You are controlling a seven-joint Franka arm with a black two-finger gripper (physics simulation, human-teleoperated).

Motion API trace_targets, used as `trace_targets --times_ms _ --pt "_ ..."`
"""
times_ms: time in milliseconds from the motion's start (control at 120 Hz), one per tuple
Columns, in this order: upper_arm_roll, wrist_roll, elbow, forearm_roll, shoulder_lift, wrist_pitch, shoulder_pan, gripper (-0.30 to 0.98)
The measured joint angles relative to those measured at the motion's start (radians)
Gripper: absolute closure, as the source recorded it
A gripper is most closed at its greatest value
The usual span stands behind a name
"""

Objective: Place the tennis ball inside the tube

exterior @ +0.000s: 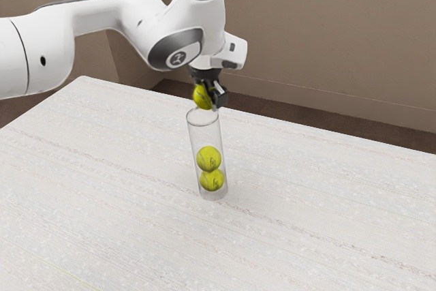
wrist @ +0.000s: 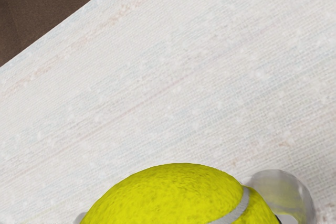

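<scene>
Above the table, my gripper (exterior: 208, 97) is shut on a yellow tennis ball (exterior: 202, 96). The clear tube (exterior: 195, 142) stands upright on the table right below, its round open rim just under the held ball. Two more tennis balls are stacked inside it, an upper ball (exterior: 208, 159) resting on a lower ball (exterior: 212, 180). In the wrist view the held ball (wrist: 176, 195) looms large at the lower edge, and part of the tube (wrist: 286, 190) appears beside it. Whether the held ball is exactly centred over the rim I cannot tell.
The pale table (exterior: 327, 202) extends all around the tube. Its far edge runs behind the gripper, with brown floor (exterior: 286, 115) and a beige wall (exterior: 327, 32) beyond. In the wrist view the table's edge borders the dark floor (wrist: 37, 9).
</scene>
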Motion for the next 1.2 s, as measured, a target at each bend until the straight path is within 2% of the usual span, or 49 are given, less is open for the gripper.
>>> trace_targets --times_ms 200,500,717,800,933,975,1042,1067,1100,1158,1200 --pt "0.002 -0.055 -0.003 -0.001 -0.039 -0.068 -0.028 0.48" --pt "0.041 -0.135 -0.020 -0.056 -0.054 -0.154 -0.047 0.47" --pt "0.037 -0.160 -0.014 -0.069 -0.054 -0.178 -0.048 0.22" --pt "0.012 -0.166 -0.005 -0.039 -0.054 -0.183 -0.050 0.15" --pt "-0.030 -0.168 0.043 0.060 -0.090 -0.193 -0.054 0.08" --pt "-0.025 -0.156 0.079 0.059 -0.106 -0.210 -0.048 0.06" --pt "0.007 -0.129 0.137 -0.037 -0.130 -0.271 0.064 0.05" --pt "0.024 -0.113 0.142 -0.088 -0.135 -0.291 0.150 0.04" --pt "0.002 -0.096 0.121 -0.145 -0.144 -0.313 0.302 0.04" --pt "-0.225 -0.078 0.052 -0.195 -0.206 -0.346 0.661 0.03" --pt "-0.328 -0.069 0.030 -0.214 -0.230 -0.364 0.804 0.02"
